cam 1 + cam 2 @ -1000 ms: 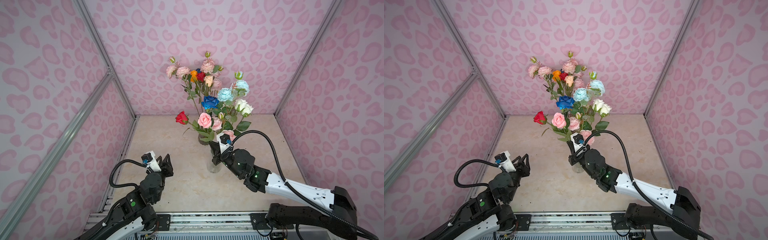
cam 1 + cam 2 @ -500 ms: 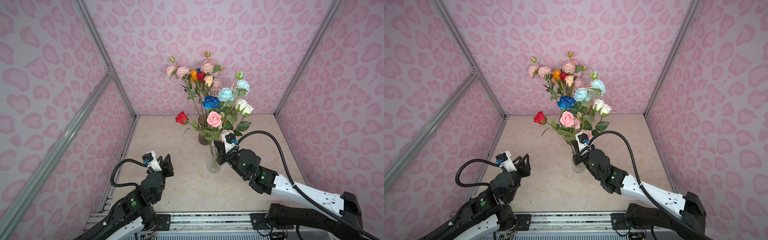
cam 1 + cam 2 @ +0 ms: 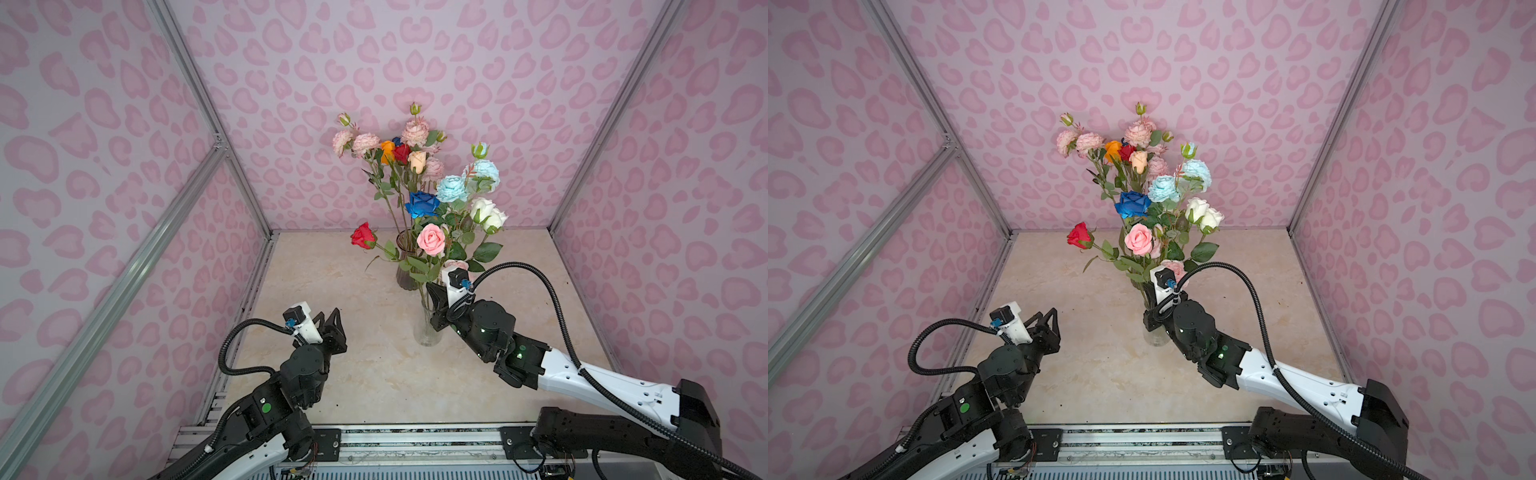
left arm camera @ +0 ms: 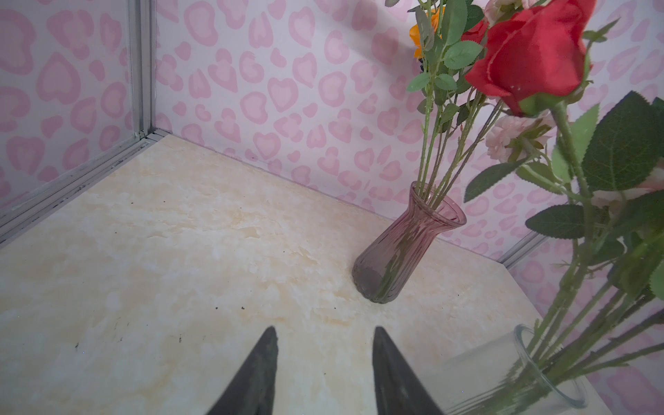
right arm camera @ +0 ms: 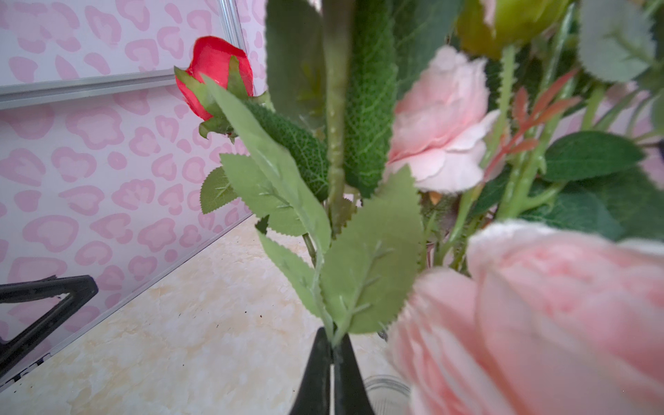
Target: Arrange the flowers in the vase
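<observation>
Nearly done, I judge: the flowers stand in the tinted vase and the clear vase, none lies on the worktop, the right claw is clenched on one stem above the clear vase, and the left claw hangs released and empty.

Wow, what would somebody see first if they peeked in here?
The big bunch of flowers in the middle jumps out first: red, pink, orange, blue and white heads rising from a purple-tinted vase at the back and a clear glass vase nearer the front. Next come the pink spotted walls all around. Then the right gripper, shut on a leafy green stem just above the clear glass vase.
</observation>
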You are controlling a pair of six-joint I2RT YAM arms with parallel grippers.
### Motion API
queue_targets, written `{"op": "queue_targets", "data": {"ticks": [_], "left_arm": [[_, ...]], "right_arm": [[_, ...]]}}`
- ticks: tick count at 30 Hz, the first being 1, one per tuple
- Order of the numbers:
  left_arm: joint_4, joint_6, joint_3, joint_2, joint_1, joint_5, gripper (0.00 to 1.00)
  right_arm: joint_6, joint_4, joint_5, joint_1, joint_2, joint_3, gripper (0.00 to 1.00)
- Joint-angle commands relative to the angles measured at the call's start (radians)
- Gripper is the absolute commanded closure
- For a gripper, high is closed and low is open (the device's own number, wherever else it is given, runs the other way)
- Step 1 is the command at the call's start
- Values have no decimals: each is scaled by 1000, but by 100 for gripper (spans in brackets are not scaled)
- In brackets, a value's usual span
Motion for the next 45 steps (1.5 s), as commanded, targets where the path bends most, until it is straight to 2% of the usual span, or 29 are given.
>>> {"op": "queue_targets", "data": {"ticks": [1,12,17,21,30,45], "left_arm": [[27,-7,-3,7,1,-3,55],[32,-4,2,14,1,1,56],[30,-7,2,15,1,2,56],[26,-9,0,10,1,4,56],[25,-3,10,13,1,7,56],[19,14,56,51,1,29,55]], "right_arm": [[8,-79,46,5,10,-12,100],[-45,-89,60,41,5,18,98],[-54,-115,67,41,14,43,86],[-50,-87,74,41,11,24,85],[-48,-70,66,46,-8,22,75],[-93,-123,110,118,-90,63,74]]}}
